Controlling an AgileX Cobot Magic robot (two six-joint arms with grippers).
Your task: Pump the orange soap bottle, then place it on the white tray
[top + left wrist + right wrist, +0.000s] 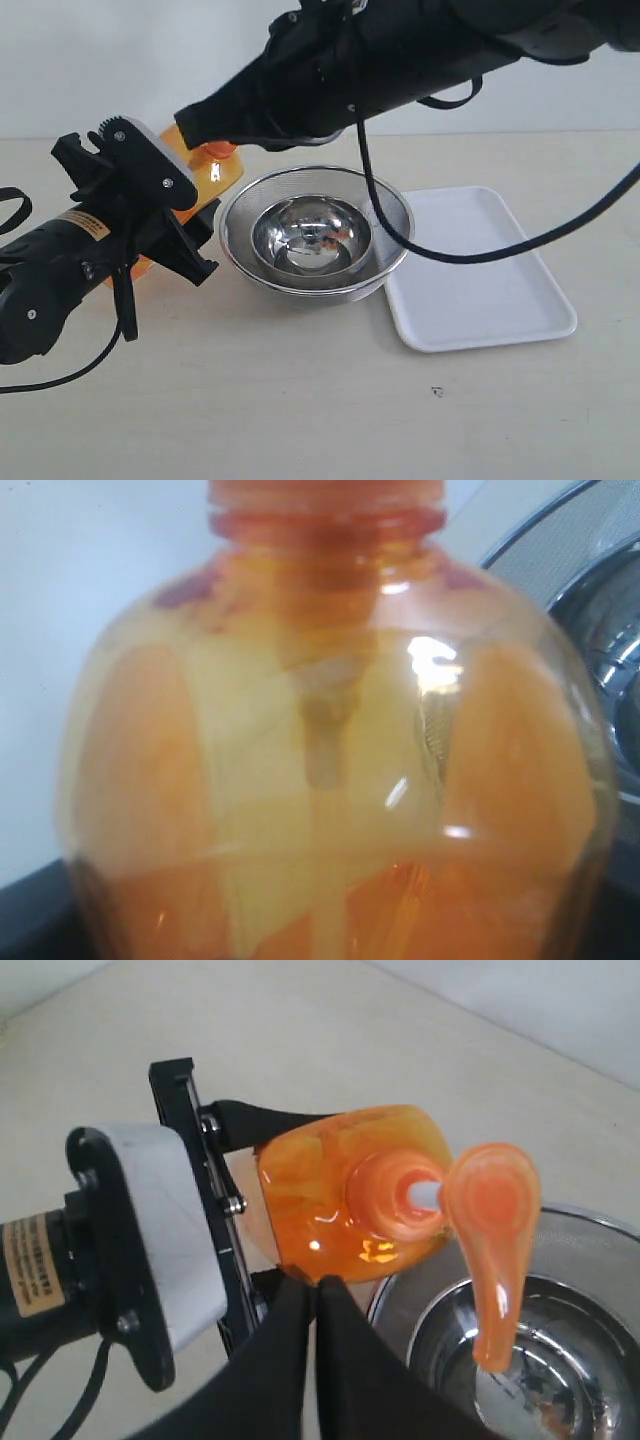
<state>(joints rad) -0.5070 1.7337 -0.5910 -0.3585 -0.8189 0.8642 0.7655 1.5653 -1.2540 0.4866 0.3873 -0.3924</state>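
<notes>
A clear plastic orange soap bottle (330,1190) is held tilted, pump end leaning right toward the bowl, left of centre over the pale counter (300,400), with the left jaws clamped on its rounded body. Its glossy orange pump (490,1230) points its spout over a round steel mesh bowl (240,215) just beside it. The right jaws, pressed shut on nothing, hover by the bottle's shoulder. A smooth, round-cornered white tray (480,280) lies on the bowl's other side.
</notes>
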